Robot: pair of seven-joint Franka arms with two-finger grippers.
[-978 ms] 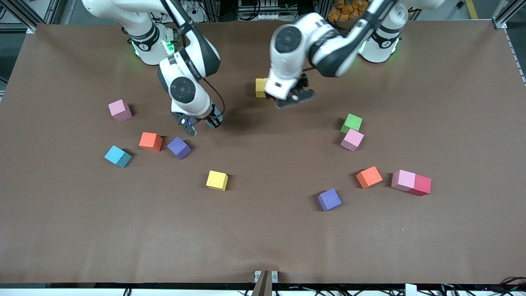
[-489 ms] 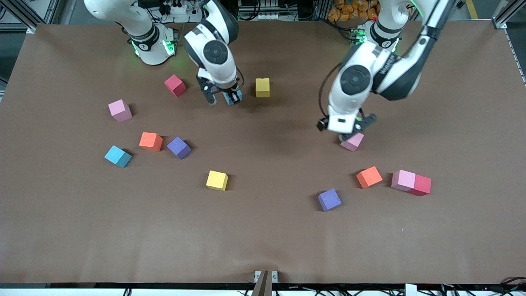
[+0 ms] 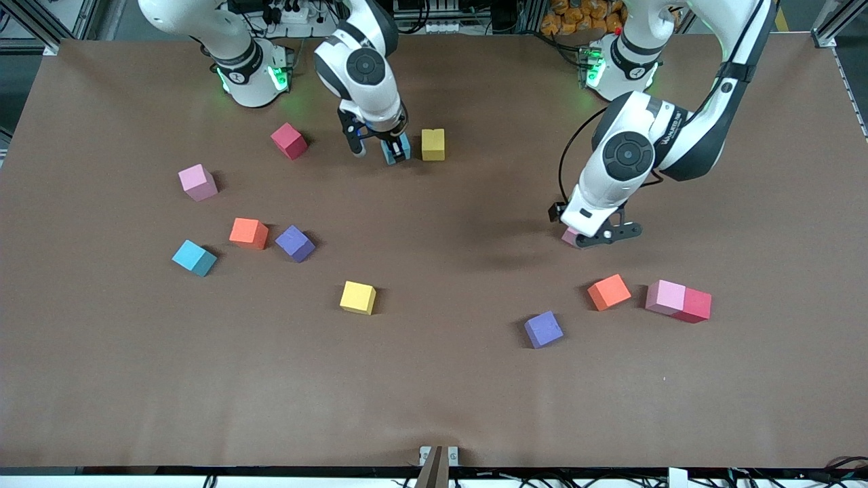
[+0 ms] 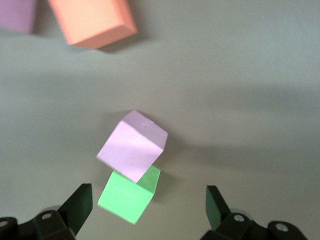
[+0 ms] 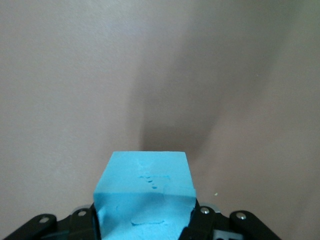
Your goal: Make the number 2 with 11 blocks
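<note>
Right fingers (image 5: 145, 220) clamping dented cyan cube (image 5: 144, 192), matte foam

My right hand (image 5: 145, 220) has a cyan block (image 5: 144, 192). Below my left hand (image 4: 150, 210): pink block (image 4: 132, 145), green block (image 4: 127, 196). Also an orange block (image 4: 90, 20). Surface (image 3: 434, 379) is plain brown.

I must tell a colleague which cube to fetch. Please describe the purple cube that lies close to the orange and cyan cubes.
Go toward the right arm's end of the table. A cyan cube, an orange cube and the purple cube lie there in a loose row. It is the row's only purple one, beside the orange cube, nearest the table's middle.
</note>
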